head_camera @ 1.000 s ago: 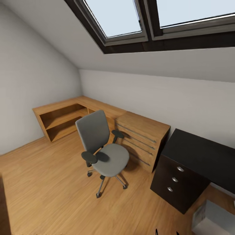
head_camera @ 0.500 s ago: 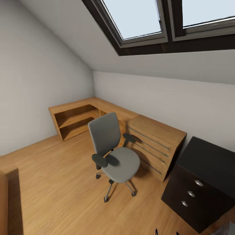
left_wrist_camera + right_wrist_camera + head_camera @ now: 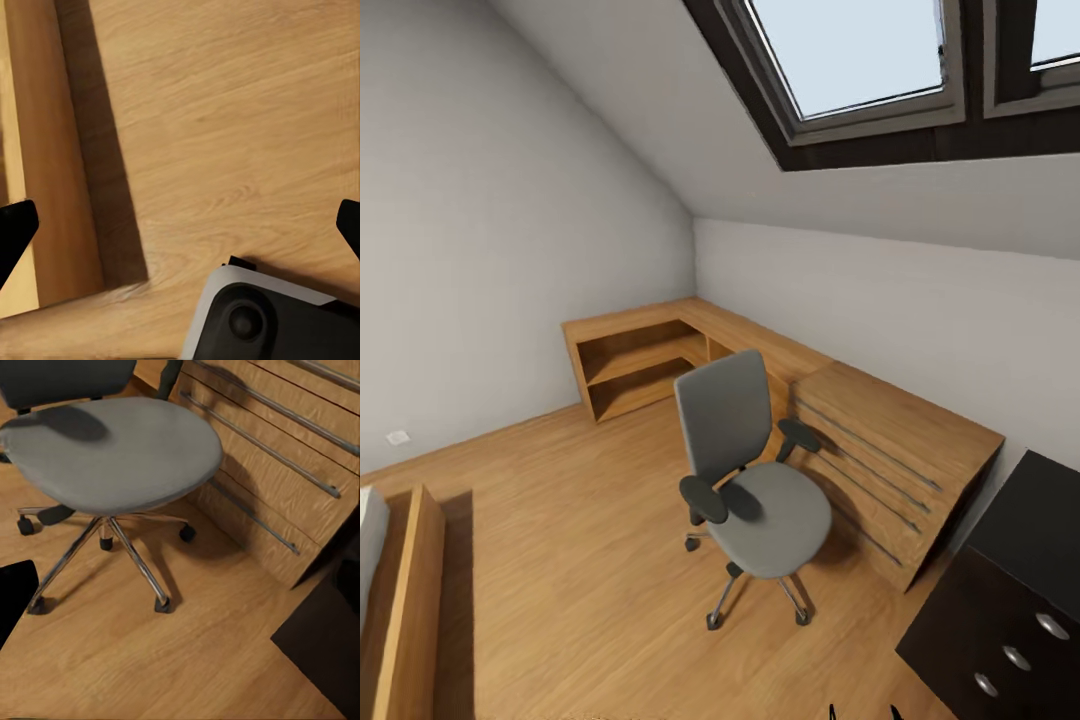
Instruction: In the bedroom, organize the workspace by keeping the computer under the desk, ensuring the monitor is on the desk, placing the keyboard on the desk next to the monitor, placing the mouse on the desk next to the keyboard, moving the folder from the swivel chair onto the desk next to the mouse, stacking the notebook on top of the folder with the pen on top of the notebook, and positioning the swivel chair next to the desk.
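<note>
Headcam-visible, swivel chair [image 3: 112, 450] casters.

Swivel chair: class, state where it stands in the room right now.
In the head view the swivel chair stands on the wood floor right of centre, close beside the oak dresser, with the black drawer unit further right.

Light wood floor [image 3: 560, 560] carries a grey swivel chair [image 3: 755, 480] on its chrome caster base, beside an oak dresser [image 3: 900, 465]; low oak shelves [image 3: 635, 365] stand in the corner.
</note>
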